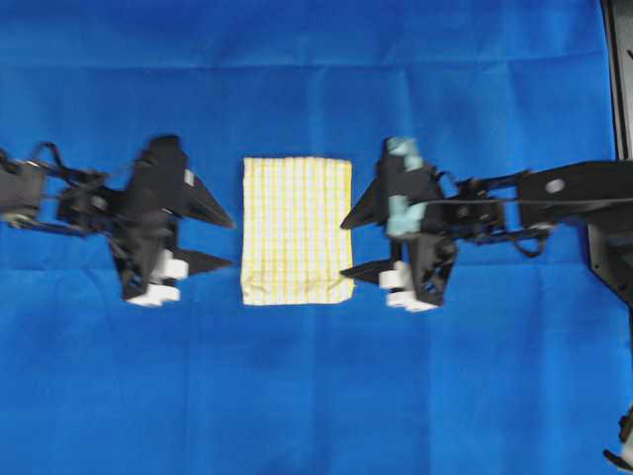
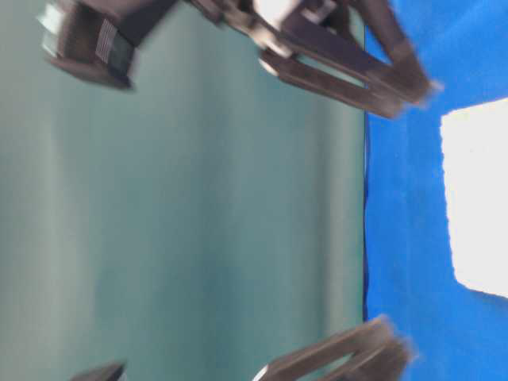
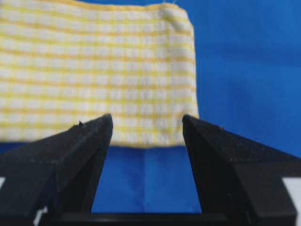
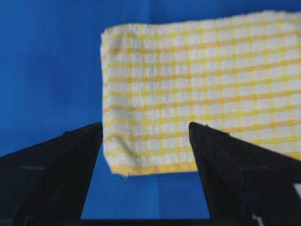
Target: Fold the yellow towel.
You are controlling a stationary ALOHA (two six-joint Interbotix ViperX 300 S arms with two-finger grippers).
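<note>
The yellow towel point(image 1: 297, 230), white with yellow checks, lies flat as a compact rectangle on the blue cloth point(image 1: 297, 396) in the middle of the overhead view. My left gripper point(image 1: 226, 240) is open and empty just left of the towel's left edge. My right gripper point(image 1: 349, 243) is open and empty just right of its right edge. In the left wrist view the towel point(image 3: 94, 70) lies beyond the open fingertips point(image 3: 102, 125). In the right wrist view the towel point(image 4: 202, 94) lies ahead, its near corner between the open fingertips point(image 4: 96, 134).
The large blue cloth covers the whole table. A dark frame point(image 1: 618, 79) runs along the right edge. The table-level view is blurred; it shows gripper fingers point(image 2: 349, 71), a grey-green backdrop and the towel as a white patch point(image 2: 476, 198).
</note>
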